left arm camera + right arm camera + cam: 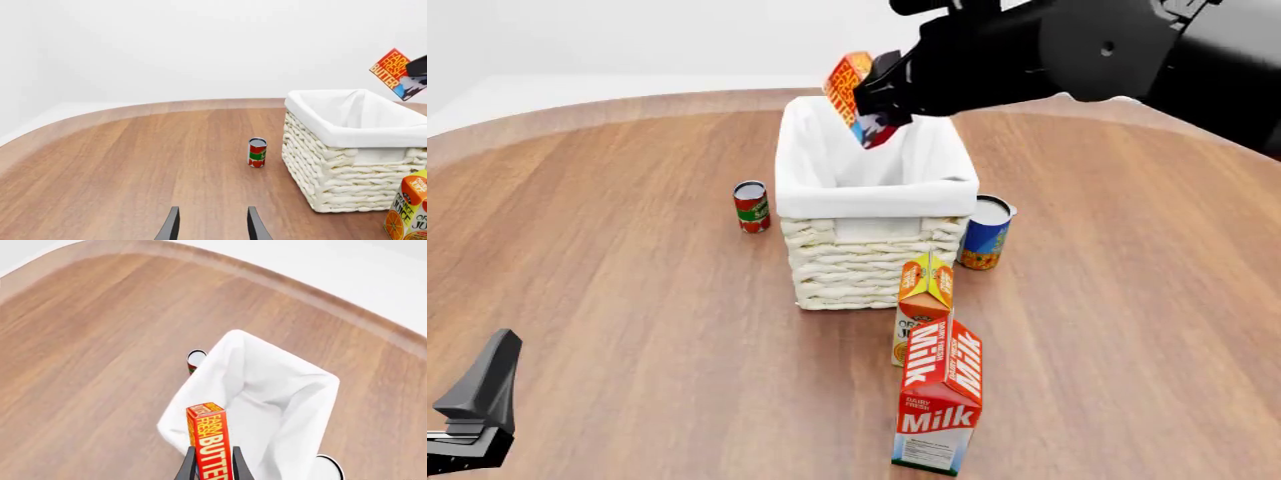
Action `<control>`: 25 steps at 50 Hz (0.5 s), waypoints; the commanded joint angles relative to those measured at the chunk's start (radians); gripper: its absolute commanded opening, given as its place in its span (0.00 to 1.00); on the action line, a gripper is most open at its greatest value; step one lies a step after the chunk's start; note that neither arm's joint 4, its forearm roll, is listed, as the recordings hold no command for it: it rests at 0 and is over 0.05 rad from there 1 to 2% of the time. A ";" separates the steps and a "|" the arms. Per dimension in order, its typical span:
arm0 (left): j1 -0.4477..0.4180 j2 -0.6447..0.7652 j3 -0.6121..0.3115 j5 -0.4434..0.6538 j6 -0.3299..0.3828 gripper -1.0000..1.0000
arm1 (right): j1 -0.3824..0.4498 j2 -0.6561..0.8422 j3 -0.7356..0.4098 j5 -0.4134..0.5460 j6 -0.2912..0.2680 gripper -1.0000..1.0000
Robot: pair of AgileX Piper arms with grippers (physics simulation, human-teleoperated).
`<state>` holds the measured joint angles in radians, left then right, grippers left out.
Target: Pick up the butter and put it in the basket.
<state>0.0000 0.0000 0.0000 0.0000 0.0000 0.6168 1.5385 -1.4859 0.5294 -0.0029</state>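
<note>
Clamped between the jaws of the right gripper [212, 466], the butter [851, 86] is held in the air above the basket [874, 255], toward the counter's far edge, long axis pointing ahead of the fingers. The left gripper [212, 225], parted and empty, is kept well apart near the left front corner.

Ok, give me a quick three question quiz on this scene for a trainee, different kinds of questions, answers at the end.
1. True or false: the butter already lies inside the basket.
2. Which gripper holds the butter: A) left gripper, B) right gripper?
3. Fill in: the carton nearest the front camera reads ____.

Key:
1. False; it is held in the air above the basket.
2. B; the left gripper is open and holds nothing.
3. Milk, on the milk carton.
</note>
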 commanded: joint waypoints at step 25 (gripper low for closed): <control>0.000 0.000 0.000 0.000 0.000 1.00 | -0.017 0.044 0.038 -0.090 0.017 0.00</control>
<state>0.0000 0.0000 0.0000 0.0000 0.0000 0.6050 1.5799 -1.4490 0.4692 0.0009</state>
